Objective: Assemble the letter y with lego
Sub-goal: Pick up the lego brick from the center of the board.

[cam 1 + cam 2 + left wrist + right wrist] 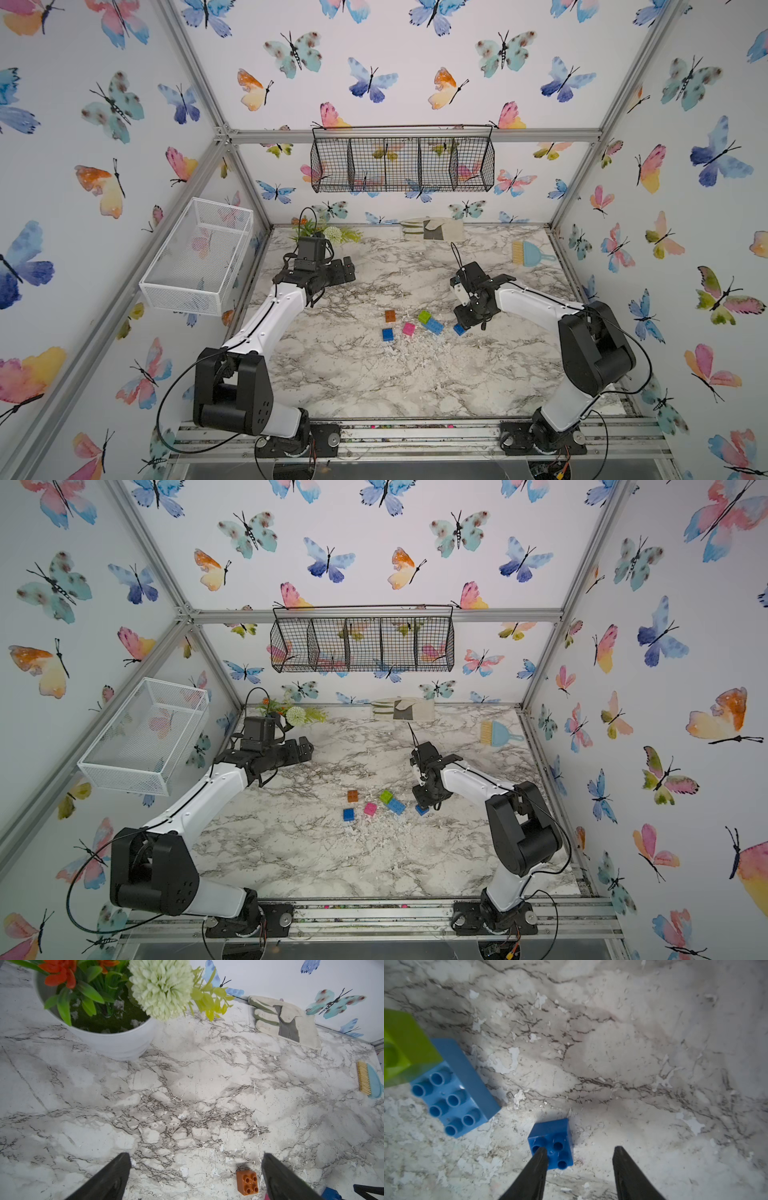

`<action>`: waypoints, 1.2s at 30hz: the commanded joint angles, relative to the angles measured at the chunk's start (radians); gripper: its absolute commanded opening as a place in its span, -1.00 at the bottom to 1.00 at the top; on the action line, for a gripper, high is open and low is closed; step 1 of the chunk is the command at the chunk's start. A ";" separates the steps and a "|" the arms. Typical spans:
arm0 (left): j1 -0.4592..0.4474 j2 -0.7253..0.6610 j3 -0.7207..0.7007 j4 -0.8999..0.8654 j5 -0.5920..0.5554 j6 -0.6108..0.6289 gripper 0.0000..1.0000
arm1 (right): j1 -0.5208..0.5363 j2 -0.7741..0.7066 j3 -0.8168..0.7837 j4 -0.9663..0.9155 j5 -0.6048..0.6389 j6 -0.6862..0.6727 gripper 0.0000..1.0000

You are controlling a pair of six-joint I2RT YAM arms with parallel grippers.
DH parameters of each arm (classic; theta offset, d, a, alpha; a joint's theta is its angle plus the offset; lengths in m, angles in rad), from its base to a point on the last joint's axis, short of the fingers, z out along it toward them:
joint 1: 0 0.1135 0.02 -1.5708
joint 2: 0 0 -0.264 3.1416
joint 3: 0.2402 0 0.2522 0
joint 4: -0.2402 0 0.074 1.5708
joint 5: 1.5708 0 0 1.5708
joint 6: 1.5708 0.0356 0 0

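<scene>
Six lego bricks lie loose on the marble table (353, 374); the letter y is not in view. Orange (390, 316), dark blue (387, 334) and pink (409, 329) sit apart. The lime green brick (424, 316) touches the longer light blue one (433, 325). My right gripper (579, 1150) is open and points down just over a second dark blue brick (551, 1142); one fingertip (540, 1155) overlaps its studs and the other stands clear of it. My left gripper (194, 1156) hangs wide open at the back left, holding nothing, with the orange brick (247, 1182) near one finger.
A white pot of artificial flowers (116, 1043) stands at the back left, a work glove (432, 228) at the back wall, and a blue brush (530, 253) at the back right. A white mesh basket (195, 257) hangs on the left wall, a black wire basket (403, 164) on the back wall.
</scene>
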 commanded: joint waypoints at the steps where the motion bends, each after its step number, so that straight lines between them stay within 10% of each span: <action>1: 0.004 0.010 0.016 -0.006 0.024 0.006 0.98 | 0.010 -0.009 0.001 0.002 -0.017 -0.049 0.06; 36: 0.004 0.025 0.022 -0.019 0.006 0.001 0.97 | 0.055 0.114 0.008 0.006 0.023 -0.066 -0.21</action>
